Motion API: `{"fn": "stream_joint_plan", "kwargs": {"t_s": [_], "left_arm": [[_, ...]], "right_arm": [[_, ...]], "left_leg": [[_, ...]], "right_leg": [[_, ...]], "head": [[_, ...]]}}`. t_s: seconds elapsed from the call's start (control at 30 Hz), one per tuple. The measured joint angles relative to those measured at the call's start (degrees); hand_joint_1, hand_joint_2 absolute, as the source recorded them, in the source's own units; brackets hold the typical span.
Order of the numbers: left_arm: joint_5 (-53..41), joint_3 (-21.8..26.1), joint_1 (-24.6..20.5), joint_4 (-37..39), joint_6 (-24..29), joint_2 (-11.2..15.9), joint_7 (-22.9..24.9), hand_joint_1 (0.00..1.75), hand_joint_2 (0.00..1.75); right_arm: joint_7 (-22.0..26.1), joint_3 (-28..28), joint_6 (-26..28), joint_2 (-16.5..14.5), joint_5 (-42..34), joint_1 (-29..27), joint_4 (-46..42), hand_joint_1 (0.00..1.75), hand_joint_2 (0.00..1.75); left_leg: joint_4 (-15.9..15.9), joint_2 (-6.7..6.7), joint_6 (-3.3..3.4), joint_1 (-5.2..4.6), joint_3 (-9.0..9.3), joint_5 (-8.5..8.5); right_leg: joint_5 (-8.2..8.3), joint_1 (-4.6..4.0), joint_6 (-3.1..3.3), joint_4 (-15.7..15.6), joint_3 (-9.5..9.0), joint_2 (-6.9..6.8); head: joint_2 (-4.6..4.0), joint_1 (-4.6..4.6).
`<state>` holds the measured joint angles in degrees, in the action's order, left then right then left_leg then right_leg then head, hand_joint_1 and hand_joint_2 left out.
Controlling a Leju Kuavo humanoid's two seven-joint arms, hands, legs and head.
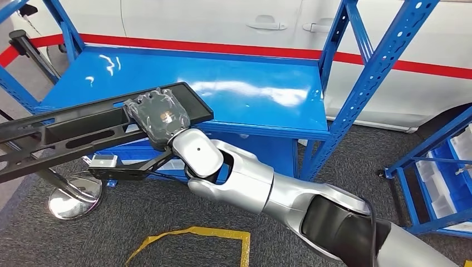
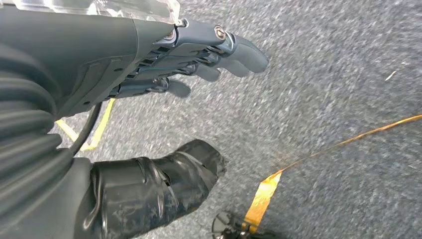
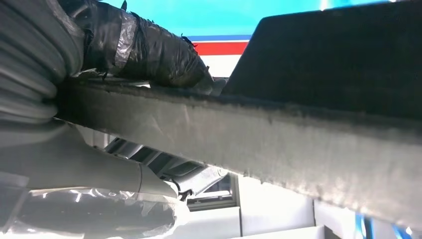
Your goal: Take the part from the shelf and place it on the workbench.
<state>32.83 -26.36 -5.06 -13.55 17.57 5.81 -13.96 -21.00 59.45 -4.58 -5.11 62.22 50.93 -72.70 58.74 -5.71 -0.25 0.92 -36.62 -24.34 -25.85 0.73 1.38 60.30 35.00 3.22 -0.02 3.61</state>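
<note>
Right hand (image 1: 158,119) grips the long black part (image 1: 67,133) near its end, clear above the blue shelf (image 1: 261,94), likely for carrying to workbench; left hand (image 2: 164,64) hangs over floor, fingers apart, holding nothing.

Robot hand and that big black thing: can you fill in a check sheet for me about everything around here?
Surface: blue shelf, glossy top, nothing lying on it.
Job's things: long black part, lifted in front of the shelf, not resting on it.
Clutter: chrome stand base on the floor beside the shelf.
Robot hands: right robot hand grips the part's end; left robot hand hangs over the carpet, fingers apart, holding nothing.
Cables: a black cable runs by the left wrist.
Surroundings: grey carpet with yellow tape, white car behind, second blue rack with bins.
</note>
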Motion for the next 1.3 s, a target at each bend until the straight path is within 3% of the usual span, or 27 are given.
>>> {"fn": "stream_joint_plan", "kwargs": {"t_s": [0.07, 0.13, 0.2, 0.23, 0.27, 0.33, 0.4, 0.43, 0.5, 0.57, 0.67, 0.7, 0.73, 0.77, 0.8, 0.87, 0.93, 1.0, 1.03, 1.1, 1.13, 1.2, 1.23, 1.27, 1.3], "left_arm": [[0.0, 0.0, 0.1, 0.0, 0.0, 0.0, -0.1, 0.0, 1.75], [0.0, 0.0, 0.0, 0.0, 0.0, 0.0, -0.2, 0.0, 1.75], [0.0, 0.0, -0.1, 0.0, 0.0, 0.1, -0.3, 0.0, 1.75], [0.0, 0.0, -0.1, 0.0, 0.0, 0.1, -0.4, 0.0, 1.75], [0.0, 0.0, 0.0, 0.0, 0.0, 0.1, -0.4, 0.0, 1.75], [0.0, 0.0, 0.0, 0.0, 0.0, 0.1, -0.4, 0.0, 1.75], [0.0, 0.0, -0.2, 0.0, -0.1, 0.2, -0.7, 0.0, 1.75], [0.0, 0.0, -0.2, 0.0, -0.2, 0.2, -0.9, 0.0, 1.75], [0.0, 0.0, -0.1, 0.0, -0.3, 0.2, -1.2, 0.0, 1.75], [0.0, 0.0, 0.1, 0.0, -0.3, 0.3, -1.4, 0.0, 1.75], [-0.2, 0.0, 0.0, 0.0, -0.3, 0.3, -1.8, 0.0, 1.75], [-0.3, 0.0, -0.1, 0.0, -0.3, 0.3, -2.0, 0.0, 1.75], [-0.4, 0.0, 0.0, 0.0, -0.3, 0.3, -2.0, 0.0, 1.75], [-0.4, 0.0, 0.0, 0.0, -0.3, 0.3, -2.1, 0.0, 1.75], [-0.4, 0.0, 0.0, 0.0, -0.3, 0.3, -2.1, 0.0, 1.75], [-0.5, 0.0, -0.1, 0.0, -0.3, 0.2, -2.2, 0.0, 1.75], [-0.5, 0.0, -0.1, 0.0, -0.3, 0.2, -2.2, 0.0, 1.75], [-0.6, 0.0, 0.1, 0.0, -0.1, 0.3, -2.2, 0.0, 1.75], [-0.7, 0.0, 0.2, 0.0, -0.1, 0.3, -2.2, 0.0, 1.75], [-0.7, 0.0, 0.2, 0.0, 0.0, 0.4, -2.1, 0.0, 1.75], [-0.8, 0.0, 0.1, 0.0, 0.0, 0.4, -2.1, 0.0, 1.75], [-0.8, 0.0, 0.0, 0.0, 0.1, 0.5, -2.1, 0.0, 1.75], [-0.8, 0.0, 0.0, 0.0, 0.1, 0.5, -2.1, 0.0, 1.75], [-0.8, 0.0, 0.0, 0.0, 0.1, 0.5, -2.1, 0.0, 1.75], [-0.8, 0.0, 0.1, 0.0, 0.1, 0.5, -2.1, 0.0, 1.75]], "right_arm": [[0.0, 0.0, -0.2, 0.0, 0.0, 0.1, -0.3, 1.75, 1.75], [0.0, 0.0, -0.4, 0.0, 0.0, 0.3, -0.6, 1.75, 1.75], [0.1, 0.0, -0.7, 0.1, 0.0, 0.2, -0.7, 1.75, 1.75], [0.2, 0.0, -0.8, 0.1, 0.0, 0.1, -0.7, 1.75, 1.75], [0.3, 0.0, -0.9, 0.1, 0.0, 0.1, -0.7, 1.75, 1.75], [0.4, 0.0, -0.9, 0.1, 0.0, 0.1, -0.9, 1.75, 1.75], [0.4, 0.0, -0.9, 0.1, 0.0, 0.2, -1.2, 1.75, 1.75], [0.4, 0.0, -0.9, 0.1, 0.0, 0.2, -1.3, 1.75, 1.75], [0.4, 0.0, -0.9, 0.2, 0.0, 0.2, -1.5, 1.75, 1.75], [0.4, 0.0, -0.9, 0.3, 0.0, 0.2, -1.8, 1.75, 1.75], [0.4, 0.0, -0.8, 0.6, 0.0, 0.0, -2.1, 1.75, 1.75], [0.4, 0.0, -0.8, 0.7, 0.0, -0.1, -2.2, 1.75, 1.75], [0.4, 0.0, -0.8, 0.9, 0.0, -0.3, -2.2, 1.75, 1.75], [0.4, 0.0, -0.8, 1.0, 0.0, -0.4, -2.2, 1.75, 1.75], [0.4, 0.0, -0.8, 1.1, 0.0, -0.4, -2.2, 1.75, 1.75], [0.4, 0.0, -0.8, 1.2, 0.1, -0.4, -2.5, 1.75, 1.75], [0.5, 0.0, -0.7, 1.3, 0.1, -0.3, -2.7, 1.75, 1.75], [0.6, 0.0, -0.7, 1.3, 0.2, -0.3, -2.8, 1.75, 1.75], [0.6, 0.0, -0.7, 1.3, 0.2, -0.4, -2.8, 1.75, 1.75], [0.6, 0.0, -0.7, 1.3, 0.3, -0.3, -2.8, 1.75, 1.75], [0.6, 0.0, -0.6, 1.3, 0.3, -0.3, -2.9, 1.75, 1.75], [0.6, 0.0, -0.6, 1.4, 0.3, -0.4, -2.9, 1.75, 1.75], [0.7, 0.0, -0.6, 1.4, 0.3, -0.5, -2.9, 1.75, 1.75], [0.7, 0.0, -0.6, 1.4, 0.3, -0.5, -2.9, 1.75, 1.75], [0.7, 0.0, -0.6, 1.4, 0.3, -0.6, -3.0, 1.75, 1.75]], "left_leg": [[1.8, 2.12, -0.76, -0.09, -0.98, -1.1], [7.6, 4.58, -1.46, 0.03, -3.92, -3.84], [13.5, 5.07, -1.92, 0.33, -7.11, -5.57], [14.2, 5.21, -2.06, 0.44, -7.58, -5.12], [12.6, 5.43, -2.14, 0.55, -6.92, -3.68], [5.4, 7.0, -2.15, 0.45, -3.29, -0.2], [0.3, 8.27, -1.42, -0.03, -0.75, 1.23], [-0.4, 8.35, -0.93, -0.29, -0.5, 1.03], [-0.5, 7.2, -0.01, -0.28, -0.57, 1.12], [-0.8, 6.31, 0.81, -0.13, -0.39, 1.3], [-0.9, 4.88, 1.79, -0.23, -0.3, 1.38], [-0.9, 4.27, 1.86, -0.31, -0.3, 1.36], [-0.8, 3.58, 1.89, -0.39, -0.29, 1.35], [-0.7, 2.84, 1.89, -0.44, -0.29, 1.33], [-0.5, 2.05, 1.84, -0.46, -0.29, 1.29], [0.0, 0.67, 1.59, -0.52, -0.57, 1.12], [0.3, -0.41, 1.06, -0.37, -1.06, 1.11], [0.1, -1.31, 0.35, -0.07, -1.32, 1.33], [0.3, -0.89, 0.02, -0.07, -1.45, 1.21], [3.1, 1.71, -0.61, -0.18, -2.8, -0.48], [6.2, 3.38, -0.95, -0.17, -4.28, -2.03], [13.0, 4.87, -1.56, 0.09, -7.74, -4.79], [14.7, 5.11, -1.76, 0.24, -8.64, -5.01], [14.4, 5.3, -1.87, 0.35, -8.47, -4.27], [11.8, 5.66, -1.91, 0.42, -7.12, -2.67]], "right_leg": [[0.3, 0.29, 0.51, -0.7, -0.46, -1.21], [0.35, 0.33, 0.75, -1.0, -0.67, -2.5], [0.22, 0.33, 0.79, -1.0, -0.69, -3.85], [0.13, 0.36, 0.75, -0.9, -0.71, -4.49], [0.0, 0.41, 0.64, -0.9, -0.76, -5.07], [-0.34, 0.39, 0.25, -0.7, -0.97, -6.13], [-0.65, 0.07, -0.29, -0.7, -1.16, -7.02], [-0.74, -0.13, -0.55, -0.8, -1.26, -7.43], [-0.97, -0.23, -1.14, -0.9, -1.47, -8.07], [-2.46, -0.11, -1.63, 0.9, -0.83, -6.82], [-7.55, -0.15, -1.57, 11.5, 4.15, -3.79], [-8.43, -0.21, -1.5, 14.7, 5.84, -3.47], [-8.09, -0.26, -1.4, 15.9, 6.65, -3.32], [-6.75, -0.27, -1.24, 14.9, 6.46, -3.19], [-4.5, -0.26, -1.0, 11.7, 5.15, -2.75], [-0.97, -0.1, -0.53, 4.0, 1.86, -0.38], [-0.09, -0.09, -0.44, 0.5, 0.33, 0.99], [0.06, -0.2, -0.27, 0.1, 0.05, -0.1], [0.21, -0.15, -0.02, -0.2, -0.18, -0.68], [0.48, 0.14, 0.47, -0.8, -0.63, -1.96], [0.49, 0.13, 0.6, -0.9, -0.73, -2.59], [0.38, 0.12, 0.69, -0.9, -0.75, -3.95], [0.3, 0.12, 0.67, -0.9, -0.76, -4.61], [0.19, 0.13, 0.61, -0.9, -0.8, -5.24], [0.06, 0.14, 0.5, -0.8, -0.89, -5.83]], "head": [[0.0, -0.18], [0.0, -0.34], [0.0, -0.36], [0.0, -0.36], [0.0, -0.36], [0.0, -0.38], [0.0, -0.43], [0.01, -0.45], [0.01, -0.42], [0.0, -0.32], [0.0, -0.04], [0.0, 0.01], [0.0, 0.01], [0.0, 0.01], [0.0, 0.02], [0.0, -0.05], [0.01, -0.06], [0.01, 0.05], [0.01, 0.03], [0.0, -0.22], [0.0, -0.36], [0.0, -0.45], [0.0, -0.45], [0.0, -0.45], [0.0, -0.45]]}}
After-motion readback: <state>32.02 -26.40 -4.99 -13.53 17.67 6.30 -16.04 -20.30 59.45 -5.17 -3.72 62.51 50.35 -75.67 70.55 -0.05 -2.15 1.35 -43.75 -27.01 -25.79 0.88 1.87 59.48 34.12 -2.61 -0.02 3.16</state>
